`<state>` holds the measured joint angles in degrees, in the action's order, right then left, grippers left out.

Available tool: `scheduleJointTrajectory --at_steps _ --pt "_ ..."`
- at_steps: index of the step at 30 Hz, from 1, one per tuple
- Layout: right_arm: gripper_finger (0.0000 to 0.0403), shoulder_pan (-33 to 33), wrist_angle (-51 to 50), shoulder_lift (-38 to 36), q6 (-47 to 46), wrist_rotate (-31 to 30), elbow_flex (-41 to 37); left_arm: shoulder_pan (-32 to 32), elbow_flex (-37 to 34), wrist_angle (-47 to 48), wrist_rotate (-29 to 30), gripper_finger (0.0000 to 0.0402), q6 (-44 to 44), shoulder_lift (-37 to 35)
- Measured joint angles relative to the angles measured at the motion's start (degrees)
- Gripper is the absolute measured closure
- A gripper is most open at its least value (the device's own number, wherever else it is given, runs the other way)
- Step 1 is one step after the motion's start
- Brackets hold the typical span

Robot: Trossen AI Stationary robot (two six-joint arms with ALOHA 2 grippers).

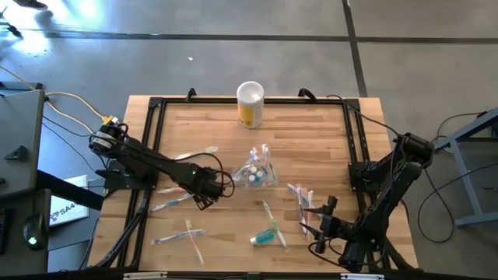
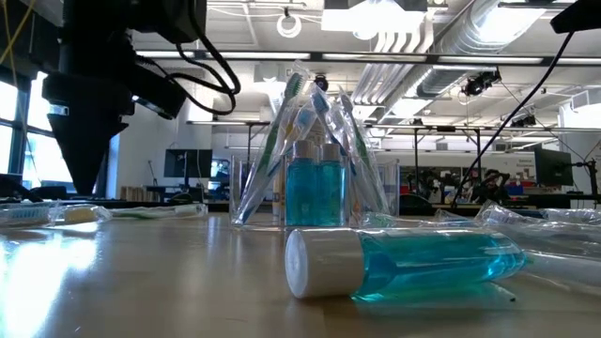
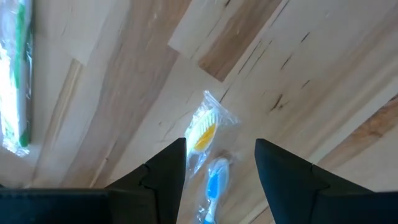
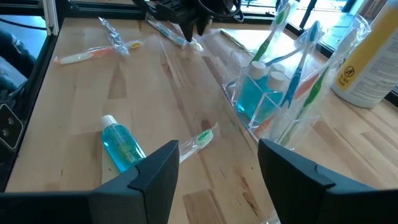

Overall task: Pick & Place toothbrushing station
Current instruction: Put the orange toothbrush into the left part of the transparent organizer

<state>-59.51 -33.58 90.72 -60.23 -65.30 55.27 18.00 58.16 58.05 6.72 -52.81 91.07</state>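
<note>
A teal tube [image 2: 404,265] is lying on its side nearest the low camera, off the holder [image 1: 257,173] standing mid-desk with brushes and tubes in it. I am hovering my left gripper [image 1: 204,184] spread and empty over wrapped toothbrushes [image 3: 208,158] left of the holder; my right gripper [image 1: 325,210] is waiting released near the desk's right edge. Several brushes are lying loose, so I judge much is left.

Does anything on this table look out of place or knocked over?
Yes. The clear holder stands mid-table only partly stocked, while wrapped toothbrushes lie scattered loose across the wood. One teal tube lies on its side near the front edge instead of standing in the holder. Nothing looks spilled or broken.
</note>
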Motion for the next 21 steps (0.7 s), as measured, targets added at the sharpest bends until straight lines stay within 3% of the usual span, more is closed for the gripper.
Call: scheduleJointTrajectory --at_steps 21 --pt "0.0191 0.0 0.0 -0.02 0.04 0.92 0.0 -0.02 -6.45 -6.26 1.63 0.0218 0.01 2.81"
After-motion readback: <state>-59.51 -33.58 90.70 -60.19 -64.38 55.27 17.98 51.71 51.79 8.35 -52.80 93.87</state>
